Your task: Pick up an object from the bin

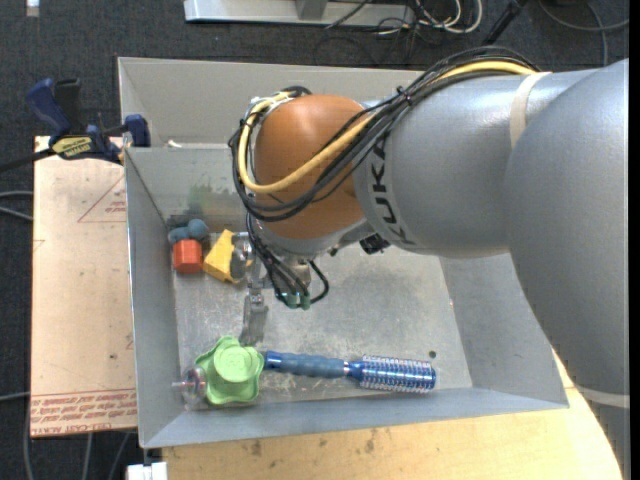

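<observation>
**A:** What lies nearest, along the lower edge of the bin (150, 298)?

**B:** A green, lobed plastic piece (228, 373) sits in the lower left corner, resting on something clear (186, 390). A blue hairbrush (350, 371) runs from it to the right along the front wall, with its bristle end at the right.

**A:** And the gripper?

**B:** The gripper (253, 333) points down, with its tip just above the green piece's upper right edge in the frame. I cannot tell whether it touches the piece, nor how the jaws stand.

**A:** What is higher up?

**B:** At the left wall an orange block (186, 257) and a yellow block (221, 254) lie side by side, just left of the gripper's stem. A blue-grey thing (190, 232) sits right behind the orange one.

**A:** And the arm?

**B:** Its orange cover (300, 168), looped with black and yellow cables, hangs over the middle of the bin. The grey arm (520, 168) runs off to the right of the frame.
</observation>
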`<state>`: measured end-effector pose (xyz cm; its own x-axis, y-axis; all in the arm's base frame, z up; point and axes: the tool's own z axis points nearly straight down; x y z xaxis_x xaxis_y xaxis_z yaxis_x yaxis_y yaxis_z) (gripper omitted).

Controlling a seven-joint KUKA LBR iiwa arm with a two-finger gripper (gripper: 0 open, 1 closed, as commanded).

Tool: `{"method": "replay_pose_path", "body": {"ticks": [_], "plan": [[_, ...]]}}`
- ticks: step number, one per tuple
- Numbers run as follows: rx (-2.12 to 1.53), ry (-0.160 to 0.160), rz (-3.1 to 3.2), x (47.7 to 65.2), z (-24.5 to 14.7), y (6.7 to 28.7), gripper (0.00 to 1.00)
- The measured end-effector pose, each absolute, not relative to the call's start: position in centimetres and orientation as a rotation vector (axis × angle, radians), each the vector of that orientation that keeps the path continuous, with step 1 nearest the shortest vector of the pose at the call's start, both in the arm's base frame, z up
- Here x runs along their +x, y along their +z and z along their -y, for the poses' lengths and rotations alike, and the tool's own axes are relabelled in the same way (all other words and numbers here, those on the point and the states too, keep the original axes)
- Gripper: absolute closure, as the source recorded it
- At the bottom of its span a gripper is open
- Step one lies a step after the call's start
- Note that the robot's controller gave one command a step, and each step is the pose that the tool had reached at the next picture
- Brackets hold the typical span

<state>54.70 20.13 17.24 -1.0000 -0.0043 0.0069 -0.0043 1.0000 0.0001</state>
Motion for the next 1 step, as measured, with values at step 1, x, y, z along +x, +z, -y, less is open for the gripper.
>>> {"method": "replay_pose_path", "body": {"ticks": [1], "plan": [[-0.165,0.003,3.129,47.64,-18.38,12.77,0.00]]}}
